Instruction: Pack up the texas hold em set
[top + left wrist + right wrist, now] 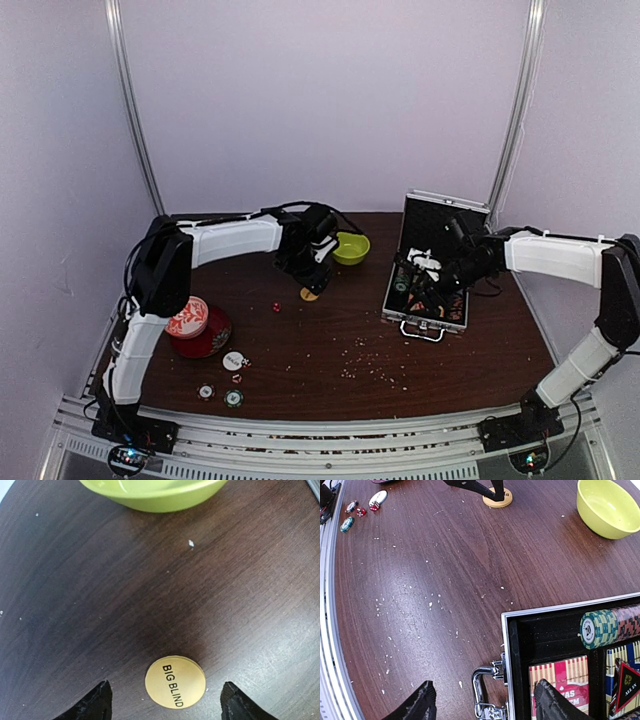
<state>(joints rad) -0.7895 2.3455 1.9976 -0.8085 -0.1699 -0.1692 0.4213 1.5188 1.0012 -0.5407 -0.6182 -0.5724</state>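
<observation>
The round gold BIG BLIND button (175, 681), flat near the dark wooden table's (75, 605) middle, is bracketed by the left gripper's (166, 686) wide-spread jaws. The right gripper (485, 690) is held spread and empty over the open silver metal case's (545, 611) edge.

Soft, even light comes down from above; the overhead view is dim and grainy, its walls (320, 100) tinted lilac. Closer in, the dark table (420, 605) carries a pale sheen; a broad soft shadow pools around the gold button (175, 681); the green bowl (150, 500) gleams along its rim
</observation>
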